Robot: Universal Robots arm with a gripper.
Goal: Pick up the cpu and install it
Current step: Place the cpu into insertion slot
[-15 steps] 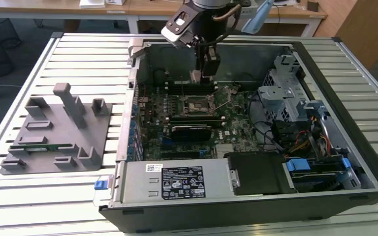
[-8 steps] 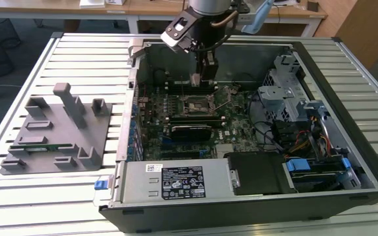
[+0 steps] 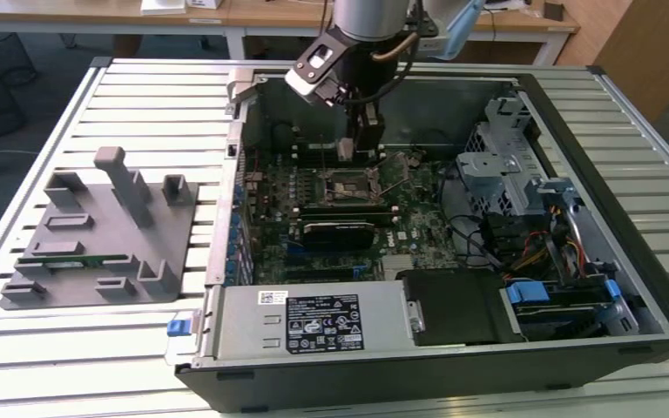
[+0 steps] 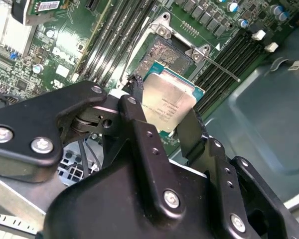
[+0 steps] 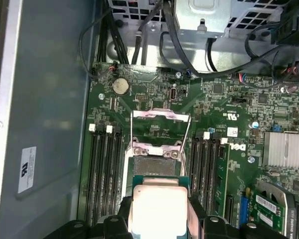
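The exterior view looks steeply down on the bench [image 3: 79, 348], the case [image 3: 428, 387] toward 3 o'clock. Both wrist views ride close over the motherboard [image 5: 214, 99] — sharing the socket [image 4: 167, 52] [image 5: 152, 162] and cpu [image 4: 167, 102] [image 5: 157, 209].

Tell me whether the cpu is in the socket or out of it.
Out. The gripper holds the cpu in its jaws above the socket, whose contact field lies bare in both wrist views.

Satin metal cpu [image 4: 168, 99] top, matt black gripper [image 4: 164, 105].
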